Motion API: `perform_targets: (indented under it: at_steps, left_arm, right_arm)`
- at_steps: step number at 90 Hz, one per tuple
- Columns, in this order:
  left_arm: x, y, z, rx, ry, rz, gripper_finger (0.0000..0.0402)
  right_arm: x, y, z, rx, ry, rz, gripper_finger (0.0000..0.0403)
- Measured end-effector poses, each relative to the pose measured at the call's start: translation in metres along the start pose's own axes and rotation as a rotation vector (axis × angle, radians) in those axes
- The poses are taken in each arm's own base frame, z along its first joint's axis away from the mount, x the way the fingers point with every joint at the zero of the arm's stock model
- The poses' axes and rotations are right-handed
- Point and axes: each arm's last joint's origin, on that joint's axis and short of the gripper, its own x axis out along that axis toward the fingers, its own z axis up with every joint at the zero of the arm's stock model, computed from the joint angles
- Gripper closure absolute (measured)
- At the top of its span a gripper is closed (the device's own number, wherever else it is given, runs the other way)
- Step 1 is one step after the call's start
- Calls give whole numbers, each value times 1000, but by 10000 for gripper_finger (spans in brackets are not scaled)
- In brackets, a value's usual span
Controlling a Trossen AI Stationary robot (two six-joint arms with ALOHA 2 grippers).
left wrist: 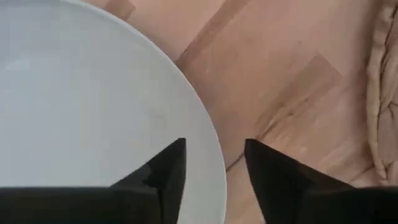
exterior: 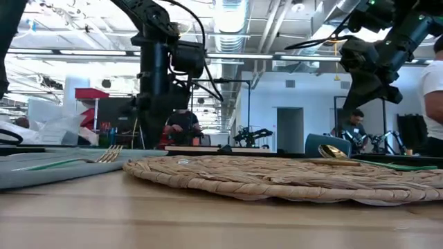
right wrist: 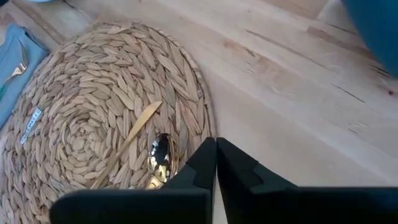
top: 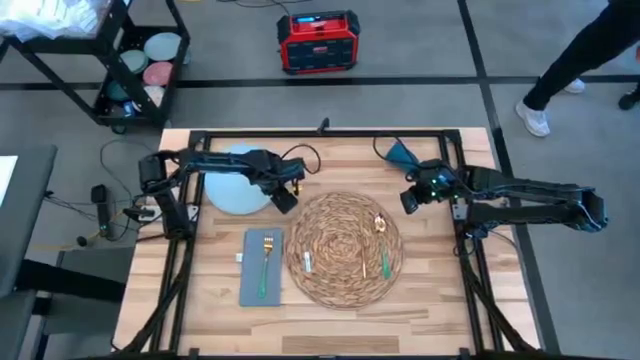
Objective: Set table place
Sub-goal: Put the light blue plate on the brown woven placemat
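Note:
The round woven placemat lies mid-table on the wooden table. A gold spoon and a gold knife rest on its right part. A pale-blue plate lies flat at the far left. My left gripper is open at the plate's right rim, one finger over the plate and the other over bare wood. I cannot tell whether it touches. My right gripper is shut and empty, hovering by the placemat's far right edge.
A grey napkin with a gold fork on it lies left of the placemat. A teal cup stands at the far edge behind my right gripper. Beyond the table are a cart, a red box and a person's legs.

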Motion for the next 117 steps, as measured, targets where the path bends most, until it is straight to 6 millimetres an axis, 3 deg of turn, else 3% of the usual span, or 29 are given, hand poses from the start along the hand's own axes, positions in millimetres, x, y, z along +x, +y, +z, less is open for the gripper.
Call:
perform_targets:
  at_steps: [50, 59, 70, 80, 99, 117]
  left_arm:
    - [36, 2, -29, -37, 26, 55, 234]
    - [39, 4, -30, -49, 38, 57, 274]
    - [36, 5, -28, -5, 35, 82, 372]
    - [33, 6, -25, -1, 31, 96, 392]
    - [12, 4, -14, 51, 61, 76, 400]
    - [-37, -12, 6, 97, -18, 45, 401]
  right_arm:
    - [0, -1, -1, -11, 10, -10, 403]
    - [0, -1, -1, -11, 8, -8, 403]
    - [0, -1, -1, -11, 7, -8, 403]
    - [0, -1, -1, -11, 6, -8, 403]
    - [0, 0, -1, -12, 4, -6, 403]
    - [-1, -1, -1, -15, 2, -4, 403]
